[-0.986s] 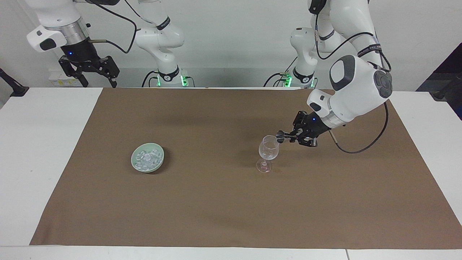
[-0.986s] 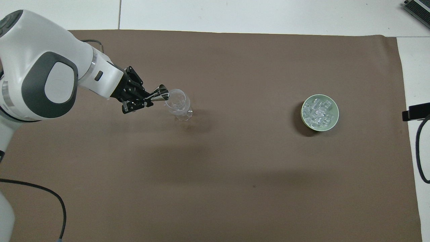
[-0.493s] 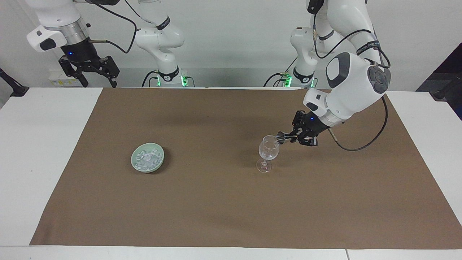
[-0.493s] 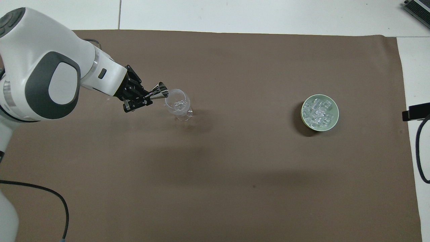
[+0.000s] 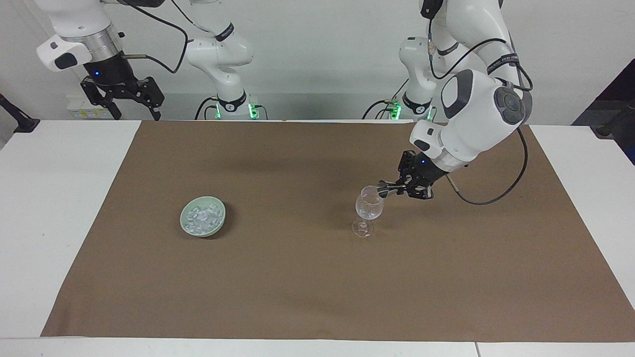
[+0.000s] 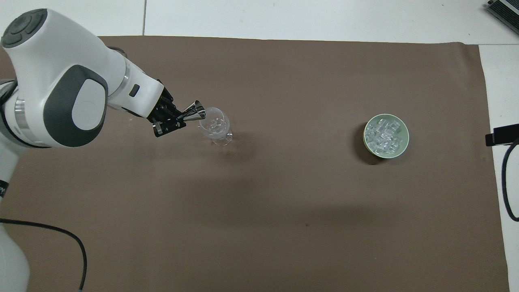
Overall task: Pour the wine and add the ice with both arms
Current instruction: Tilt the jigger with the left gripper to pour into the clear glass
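At the right arm's end of the desk (image 5: 59,208), going left to right in the facing view: right hand (image 5: 121,96) hangs with fingers spread and empty, up above the desk's edge nearest the robots, arm waiting. Below it, on the brown paper mat (image 5: 297,287), round pale green bowl (image 5: 203,216) with the heap of small clear ice cubes (image 5: 202,218) inside, untouched, well apart from both hands. Toward the left arm's end stands the clear stemmed wine glass (image 5: 368,210), upright on the mat, something clear in its bowl, can't tell if liquid or ice. Left hand (image 5: 401,187) is clamped on a small silver cone-shaped metal jigger (image 5: 383,188), tipped on its side, mouth at the glass rim, touching or just beside it.

Change over the last second: left arm's wrist and elbow swung round and rose a bit, jigger mouth stayed at the rim, glass and bowl did not move. Reads as the pour being at or near its end, though no stream is visible. Ice step not yet begun; ice lies well apart from the glass, nearer the right hand's end
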